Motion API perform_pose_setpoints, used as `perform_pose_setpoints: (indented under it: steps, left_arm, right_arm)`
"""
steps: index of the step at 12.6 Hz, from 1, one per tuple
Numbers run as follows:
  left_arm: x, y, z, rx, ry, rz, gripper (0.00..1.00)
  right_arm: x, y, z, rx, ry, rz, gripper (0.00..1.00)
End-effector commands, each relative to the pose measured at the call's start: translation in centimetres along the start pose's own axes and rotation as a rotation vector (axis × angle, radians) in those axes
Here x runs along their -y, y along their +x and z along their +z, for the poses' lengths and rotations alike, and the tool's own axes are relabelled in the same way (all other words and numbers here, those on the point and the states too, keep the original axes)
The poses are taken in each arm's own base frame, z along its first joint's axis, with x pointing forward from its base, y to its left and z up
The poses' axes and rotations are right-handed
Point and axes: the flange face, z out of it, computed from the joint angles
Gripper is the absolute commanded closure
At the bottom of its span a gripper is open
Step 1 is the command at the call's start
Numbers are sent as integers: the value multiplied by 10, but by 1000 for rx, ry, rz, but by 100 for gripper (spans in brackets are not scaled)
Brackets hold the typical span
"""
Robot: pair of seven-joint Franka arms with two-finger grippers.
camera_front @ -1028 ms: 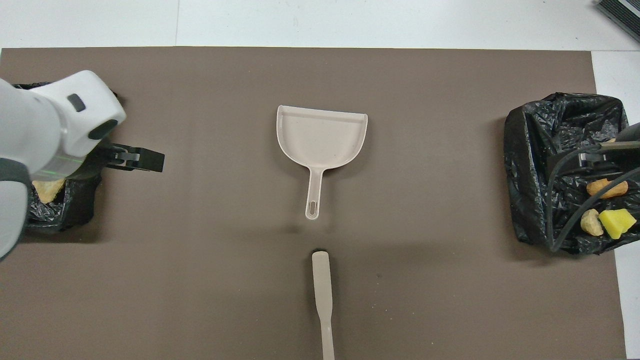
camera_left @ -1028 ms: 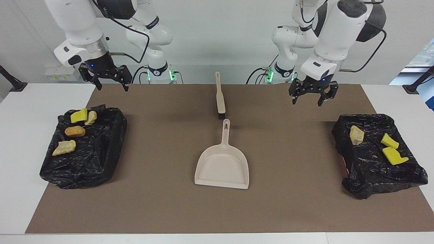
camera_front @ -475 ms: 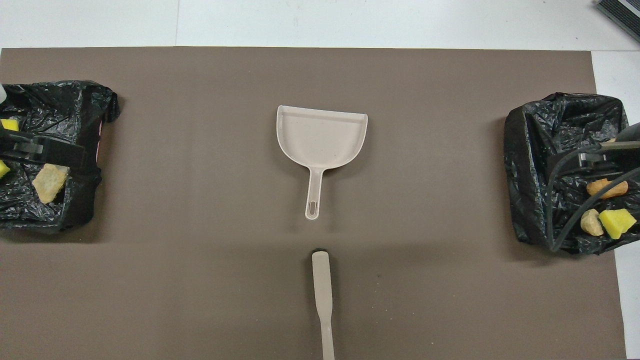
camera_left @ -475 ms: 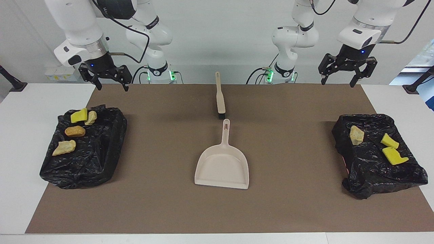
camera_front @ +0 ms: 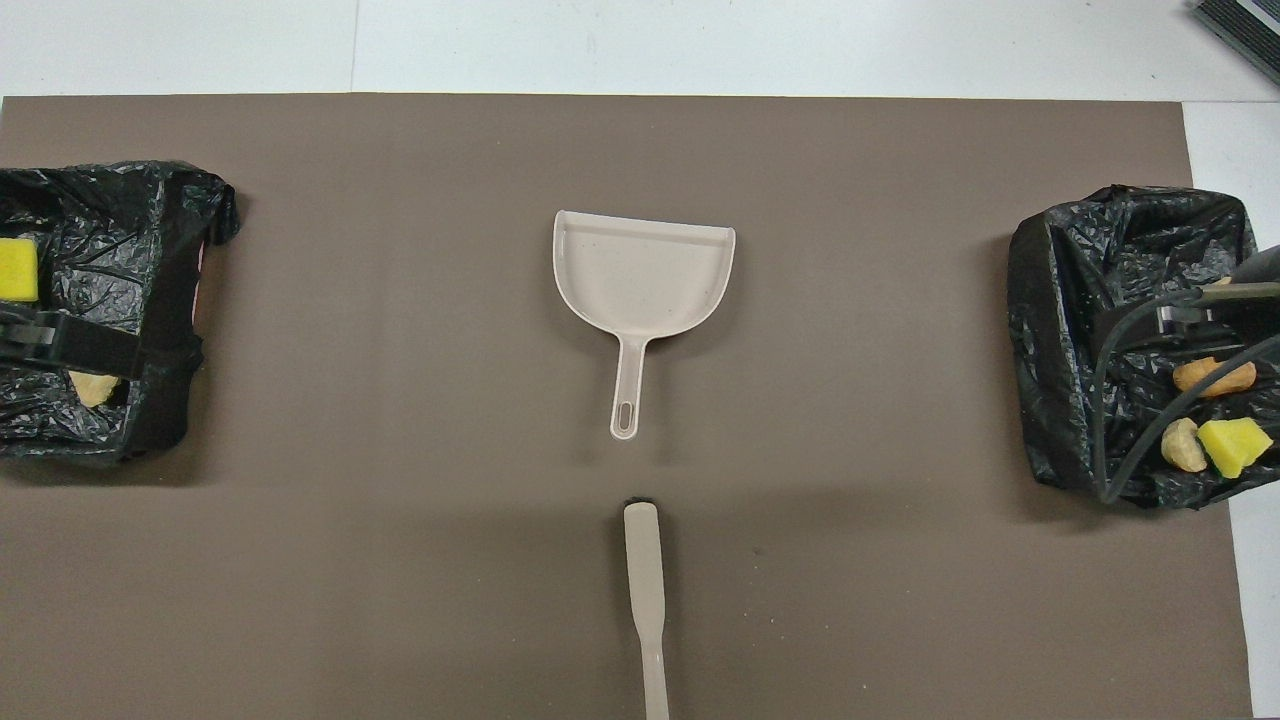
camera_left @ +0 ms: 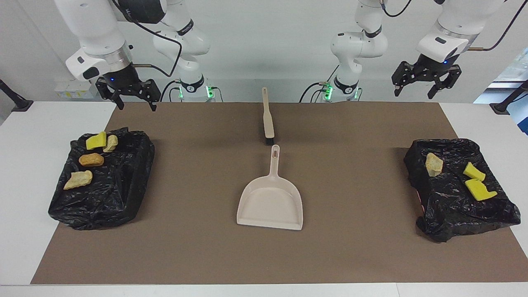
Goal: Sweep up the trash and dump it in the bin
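Left arm raised, fingers apart.

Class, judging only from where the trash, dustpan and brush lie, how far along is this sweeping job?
Done, it seems: all seven scraps lie in the two black-lined bins, four at the right arm's end and three at the left arm's; the brown mat shows none. In hand: nothing. The dustpan and brush lie untouched mid-mat, and the left tool and right tool hang open and empty. Left: apparently nothing.
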Motion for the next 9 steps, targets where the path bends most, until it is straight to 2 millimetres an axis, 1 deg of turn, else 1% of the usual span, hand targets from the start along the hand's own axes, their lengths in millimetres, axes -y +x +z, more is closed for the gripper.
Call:
perform_pose_setpoints:
  steps: [1, 9]
  left_arm:
    - [22, -5, 0, -30, 8, -26, 0]
    - [26, -8, 1, -16, 6, -30, 0]
  right_arm:
    - [-2, -1, 0, -9, 18, 16, 0]
    - [-2, -1, 0, -9, 18, 17, 0]
